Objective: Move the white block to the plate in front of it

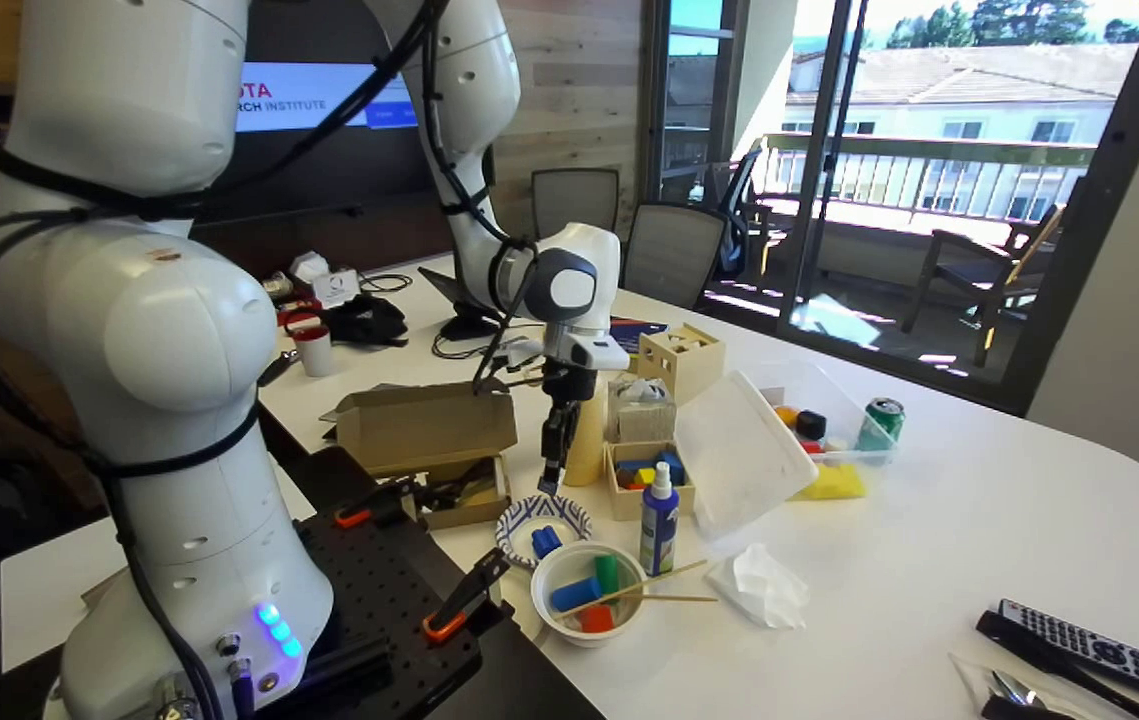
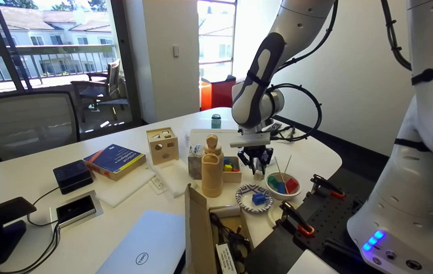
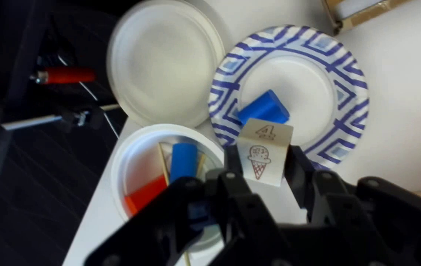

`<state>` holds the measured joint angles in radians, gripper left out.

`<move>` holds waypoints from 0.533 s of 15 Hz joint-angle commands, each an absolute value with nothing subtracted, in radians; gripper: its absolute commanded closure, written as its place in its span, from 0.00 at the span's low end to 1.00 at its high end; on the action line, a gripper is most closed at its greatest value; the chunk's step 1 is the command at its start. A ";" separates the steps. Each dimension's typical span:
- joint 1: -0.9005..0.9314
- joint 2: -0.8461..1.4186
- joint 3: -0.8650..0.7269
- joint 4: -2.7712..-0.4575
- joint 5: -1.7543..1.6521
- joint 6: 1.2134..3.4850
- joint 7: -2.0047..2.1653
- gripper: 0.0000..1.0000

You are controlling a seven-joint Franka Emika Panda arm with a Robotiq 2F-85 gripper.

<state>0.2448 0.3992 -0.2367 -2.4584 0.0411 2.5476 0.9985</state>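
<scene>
The white block has line drawings, a 4 and an ice-cream cone, on its faces in the wrist view. My gripper is shut on it, a finger on each side. The block shows below the fingertips in an exterior view. In an exterior view my gripper hangs by the plate's far edge, and the block cannot be made out there. The plate, white with a blue pattern, lies on the table, also in both exterior views. A blue block lies on it.
A white bowl with coloured blocks and sticks stands beside the plate. A round white lid lies near both. A tan bottle, spray bottle, wooden tray and open cardboard box stand around.
</scene>
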 commanded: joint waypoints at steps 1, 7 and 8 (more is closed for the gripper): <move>0.217 0.368 -0.217 -2.544 0.023 2.596 1.079 0.89; 0.148 0.480 -0.166 -2.501 0.065 2.756 0.990 0.89; 0.136 0.502 -0.156 -2.486 0.071 2.776 0.972 0.89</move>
<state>0.1888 0.4469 -0.1969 -2.5225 0.0448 2.7151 1.0311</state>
